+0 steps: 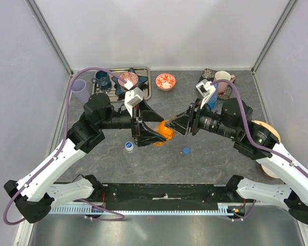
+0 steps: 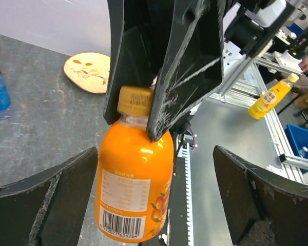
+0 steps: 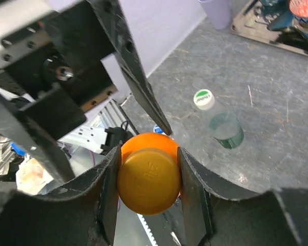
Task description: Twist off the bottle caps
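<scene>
— Why's the orange bottle held up in the middle like that?

— So one claw can hold while the other twists, I'd say. The right gripper is clamped on the orange cap, squeezing it from both sides.

— And the left gripper?

— Spread wide, one jaw on either side of the bottle's body, and neither touches it as far as I can see. So the bottle hangs by its cap alone.

— Is it off the table?

— Yes, it's held up well clear of the table.

— The cap won't come off that way, will it?

— I doubt it. With nothing gripping the body, the bottle would only spin along with the cap. I reckon the left has to close on the body first. The cap sits fully down on the neck, so it isn't undone.

— Any done?

— A loose blue cap lies by itself on the table, near the right gripper. The clear bottle stands apart, with its white-and-green cap on.
</scene>
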Controlling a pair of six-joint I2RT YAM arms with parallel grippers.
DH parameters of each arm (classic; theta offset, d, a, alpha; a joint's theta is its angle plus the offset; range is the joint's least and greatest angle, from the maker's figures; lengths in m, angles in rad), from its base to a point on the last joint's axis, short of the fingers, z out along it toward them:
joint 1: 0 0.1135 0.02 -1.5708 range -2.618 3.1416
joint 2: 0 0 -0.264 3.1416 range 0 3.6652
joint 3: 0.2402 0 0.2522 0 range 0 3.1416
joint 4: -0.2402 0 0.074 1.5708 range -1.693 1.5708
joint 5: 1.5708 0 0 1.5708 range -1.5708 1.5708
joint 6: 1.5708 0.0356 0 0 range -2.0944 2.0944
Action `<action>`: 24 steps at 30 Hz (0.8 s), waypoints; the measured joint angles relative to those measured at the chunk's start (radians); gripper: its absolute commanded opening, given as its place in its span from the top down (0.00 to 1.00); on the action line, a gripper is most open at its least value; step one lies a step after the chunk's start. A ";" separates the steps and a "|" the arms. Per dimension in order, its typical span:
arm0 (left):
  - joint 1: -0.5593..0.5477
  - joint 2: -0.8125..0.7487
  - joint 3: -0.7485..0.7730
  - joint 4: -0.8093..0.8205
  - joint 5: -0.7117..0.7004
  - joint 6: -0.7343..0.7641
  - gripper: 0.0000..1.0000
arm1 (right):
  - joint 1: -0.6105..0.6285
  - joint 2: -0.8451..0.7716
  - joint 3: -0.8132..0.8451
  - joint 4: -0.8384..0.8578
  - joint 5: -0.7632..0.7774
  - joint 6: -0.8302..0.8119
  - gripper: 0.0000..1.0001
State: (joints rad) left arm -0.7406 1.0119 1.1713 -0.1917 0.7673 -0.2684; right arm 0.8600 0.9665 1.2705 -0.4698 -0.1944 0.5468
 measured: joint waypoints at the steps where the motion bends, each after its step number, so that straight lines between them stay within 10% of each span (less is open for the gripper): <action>1: 0.000 0.005 0.000 0.000 0.010 0.000 0.00 | 0.000 0.001 0.011 0.008 -0.014 0.000 1.00; 12: 0.000 0.023 0.000 0.005 0.055 0.001 0.01 | 0.000 0.037 0.079 0.076 -0.085 0.008 1.00; 24: 0.000 0.036 -0.028 0.007 0.073 0.015 0.43 | 0.000 0.078 0.090 0.093 -0.109 0.014 1.00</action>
State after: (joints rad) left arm -0.7410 1.0481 1.1435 -0.1848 0.8402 -0.2531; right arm 0.8600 1.0443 1.3605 -0.3763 -0.3031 0.5613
